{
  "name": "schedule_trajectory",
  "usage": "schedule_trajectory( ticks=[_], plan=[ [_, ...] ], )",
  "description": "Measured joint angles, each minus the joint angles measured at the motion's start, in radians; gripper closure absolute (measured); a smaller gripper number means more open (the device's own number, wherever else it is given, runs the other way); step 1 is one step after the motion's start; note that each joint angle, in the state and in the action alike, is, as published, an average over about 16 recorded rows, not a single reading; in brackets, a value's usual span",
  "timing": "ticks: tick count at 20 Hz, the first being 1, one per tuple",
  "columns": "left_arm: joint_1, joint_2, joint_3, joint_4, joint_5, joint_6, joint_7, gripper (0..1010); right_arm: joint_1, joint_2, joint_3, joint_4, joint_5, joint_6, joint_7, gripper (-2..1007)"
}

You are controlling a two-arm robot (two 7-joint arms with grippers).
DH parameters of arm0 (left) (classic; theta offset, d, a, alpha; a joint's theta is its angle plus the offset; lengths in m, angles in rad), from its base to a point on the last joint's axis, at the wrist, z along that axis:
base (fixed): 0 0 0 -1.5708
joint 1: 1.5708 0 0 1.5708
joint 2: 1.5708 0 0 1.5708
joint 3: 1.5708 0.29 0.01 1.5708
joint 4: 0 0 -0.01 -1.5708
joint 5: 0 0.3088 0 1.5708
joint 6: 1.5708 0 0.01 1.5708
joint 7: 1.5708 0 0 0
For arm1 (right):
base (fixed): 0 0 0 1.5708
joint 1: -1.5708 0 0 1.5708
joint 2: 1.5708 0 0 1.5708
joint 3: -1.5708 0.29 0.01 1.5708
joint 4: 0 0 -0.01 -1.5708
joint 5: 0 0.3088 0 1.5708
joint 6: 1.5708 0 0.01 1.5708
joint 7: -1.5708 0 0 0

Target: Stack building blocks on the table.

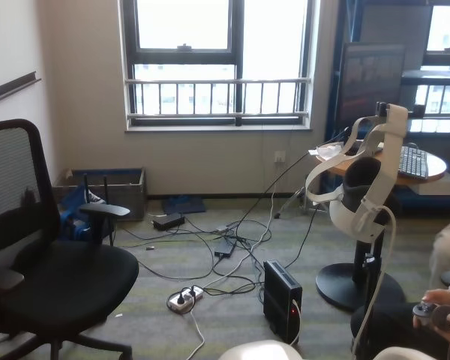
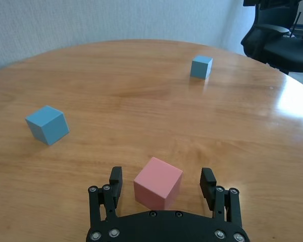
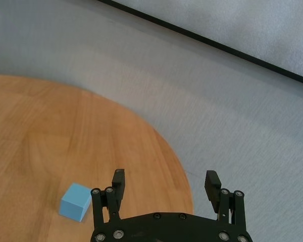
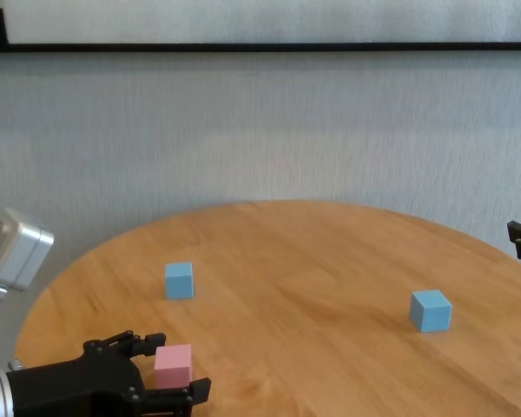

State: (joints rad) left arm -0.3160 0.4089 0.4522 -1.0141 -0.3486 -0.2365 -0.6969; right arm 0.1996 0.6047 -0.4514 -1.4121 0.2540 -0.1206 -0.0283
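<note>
Chest view: pink block (image 4: 173, 365) at bench (image 4: 313, 261) near edge, between open left hand (image 4: 174, 363) fingers.
Handling: light, stiff (likely); grip opposite flat faces.
Right hand (image 3: 165, 184): open, empty.

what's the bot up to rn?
Block stacking, not yet begun: all three cubes sit apart on the round table. The left gripper is open with its fingers either side of the pink cube, which rests on the wood and is not yet clamped. One blue cube lies farther in on the left, the other blue cube on the right. The right gripper hangs open at the table's right edge, near that cube, holding nothing.
</note>
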Motion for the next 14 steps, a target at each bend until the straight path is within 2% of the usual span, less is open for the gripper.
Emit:
schedule_trajectory(
  ticks=[7,14],
  plan=[
    [-0.001,0.001,0.002,-0.001,0.005,0.002,0.002,44,0.000,0.000,0.000,0.000,0.000,0.000,0.000,5],
    [0.001,0.004,0.009,-0.011,0.016,0.006,0.004,164,0.000,0.000,0.000,0.000,0.000,0.000,0.000,5]
  ],
)
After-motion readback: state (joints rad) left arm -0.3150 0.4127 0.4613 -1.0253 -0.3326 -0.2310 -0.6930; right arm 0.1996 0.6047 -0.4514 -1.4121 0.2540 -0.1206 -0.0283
